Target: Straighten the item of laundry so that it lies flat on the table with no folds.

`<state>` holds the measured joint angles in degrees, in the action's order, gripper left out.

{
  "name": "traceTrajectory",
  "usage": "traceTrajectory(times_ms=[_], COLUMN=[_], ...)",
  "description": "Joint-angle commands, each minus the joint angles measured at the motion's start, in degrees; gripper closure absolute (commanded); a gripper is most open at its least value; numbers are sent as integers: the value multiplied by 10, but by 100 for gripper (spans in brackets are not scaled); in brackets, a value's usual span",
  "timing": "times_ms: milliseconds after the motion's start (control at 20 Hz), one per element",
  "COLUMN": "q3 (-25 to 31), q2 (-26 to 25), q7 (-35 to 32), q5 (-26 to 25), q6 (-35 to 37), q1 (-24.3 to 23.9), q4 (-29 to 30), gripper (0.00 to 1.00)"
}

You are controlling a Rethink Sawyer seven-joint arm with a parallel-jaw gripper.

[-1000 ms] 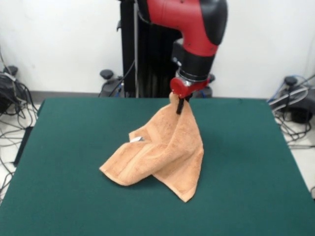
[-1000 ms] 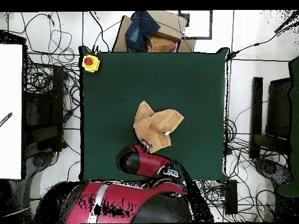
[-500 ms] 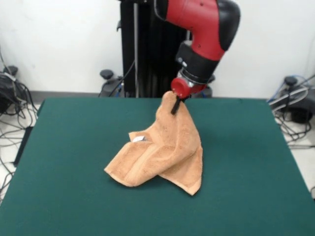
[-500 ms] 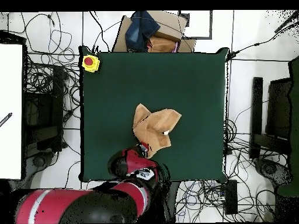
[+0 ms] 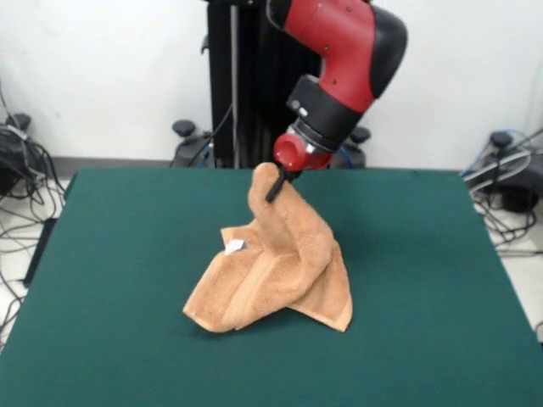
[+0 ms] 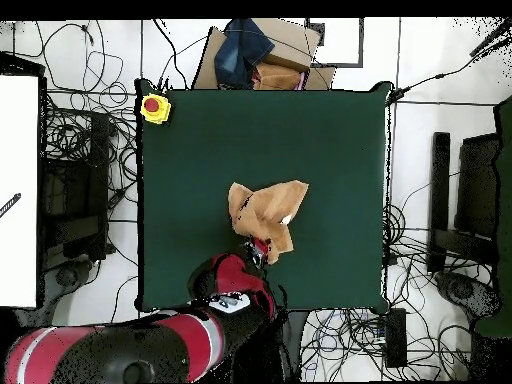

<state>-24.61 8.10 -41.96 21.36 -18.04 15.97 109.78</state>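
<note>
The item of laundry (image 5: 276, 271) is a peach-orange towel, bunched and folded over itself near the middle of the green table (image 5: 110, 254). One corner is pulled up off the table into a peak. My gripper (image 5: 275, 185) is shut on that raised corner, tilted, with the red and black arm coming down from above. A small white tag (image 5: 234, 246) shows on the towel's left fold. From overhead, the towel (image 6: 268, 212) lies crumpled just beyond the gripper (image 6: 259, 247), and the arm hides its nearest part.
A yellow box with a red button (image 6: 154, 107) sits at one table corner. A cardboard box with dark cloth (image 6: 258, 55) stands beyond the far edge. Cables cover the floor around the table.
My gripper has swung to the left in the front view, dragging the held corner with it. The towel's lower right corner has barely moved and the heap looks much the same.
</note>
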Motion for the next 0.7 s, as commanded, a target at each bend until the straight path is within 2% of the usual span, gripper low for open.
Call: traceTrajectory(times_ms=[50,700], q3=[-22,-18], q2=[-49,-75], q7=[-173,-196], q5=[82,167], q6=[-74,-216], q1=[15,31], q4=[-65,-46], gripper=[100,100])
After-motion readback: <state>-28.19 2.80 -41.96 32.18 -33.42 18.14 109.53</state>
